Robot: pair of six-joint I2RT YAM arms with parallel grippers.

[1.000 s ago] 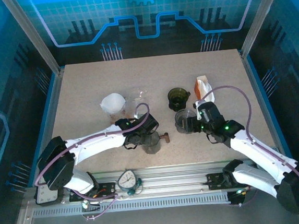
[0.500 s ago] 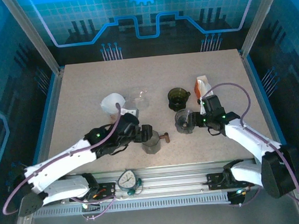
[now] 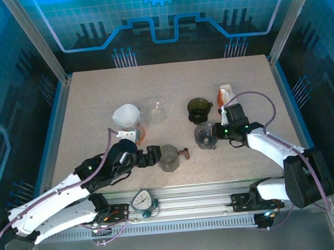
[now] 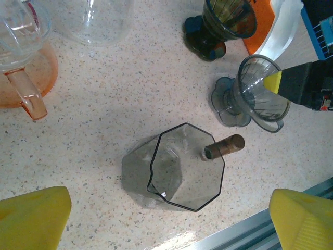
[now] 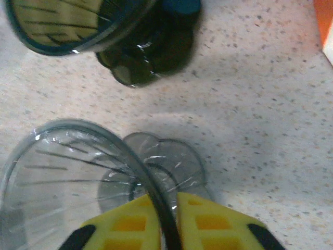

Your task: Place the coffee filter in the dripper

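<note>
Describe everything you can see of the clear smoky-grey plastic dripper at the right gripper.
The clear smoky-grey plastic dripper is a see-through cone with thin ribs running down its inner wall, a round rim and a flat, lobed foot. It stands on its foot on the speckled beige table, right of the middle, with no filter inside. The right gripper pinches its rim wall between its yellow jaws, one inside the cone and one outside.

Even overhead light, blue-tinted walls point(image 3: 10, 68); soft shadows on table point(image 3: 89, 102); glints on dripper point(image 5: 62, 166); right wrist view blurry.
</note>
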